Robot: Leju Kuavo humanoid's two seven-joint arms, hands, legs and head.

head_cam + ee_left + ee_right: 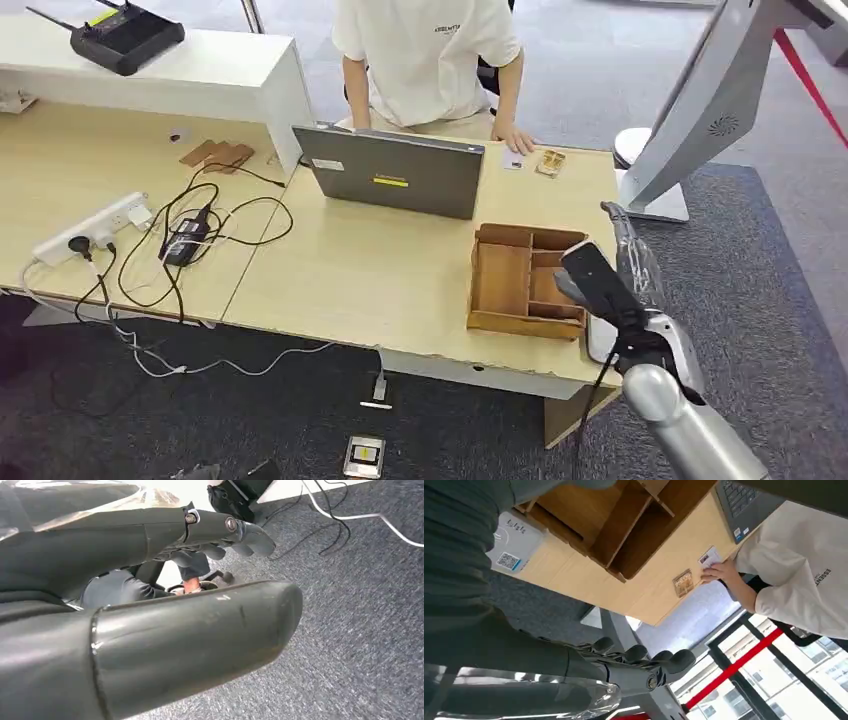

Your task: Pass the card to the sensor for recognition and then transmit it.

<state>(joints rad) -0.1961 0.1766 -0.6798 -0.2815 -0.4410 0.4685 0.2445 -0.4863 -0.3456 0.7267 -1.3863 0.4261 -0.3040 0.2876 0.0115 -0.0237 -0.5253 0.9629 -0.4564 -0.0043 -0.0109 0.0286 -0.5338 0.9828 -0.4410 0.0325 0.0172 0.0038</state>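
A small pale card (pixel 514 160) lies at the desk's far edge under the fingers of a person's hand (pixel 516 138); the right wrist view has the card (pixel 709 558) and that hand (pixel 720 571) too. The white sensor (pixel 514 542) with a QR code sits at the desk's near right corner, mostly hidden by my arm in the head view (pixel 598 342). My right hand (pixel 592 272) hovers over that corner beside the wooden organizer, fingers (pixel 644 657) stretched out and holding nothing. My left hand (pixel 125 555) hangs above the carpet, fingers straight, thumb apart, nothing in it.
A wooden organizer (pixel 520 280) with compartments stands near the right hand. A grey laptop (pixel 395 172) sits mid-desk. A small see-through amber case lies beside the card. Power strip (pixel 95 225) and cables at left. A white kiosk stand (pixel 700 110) rises at right.
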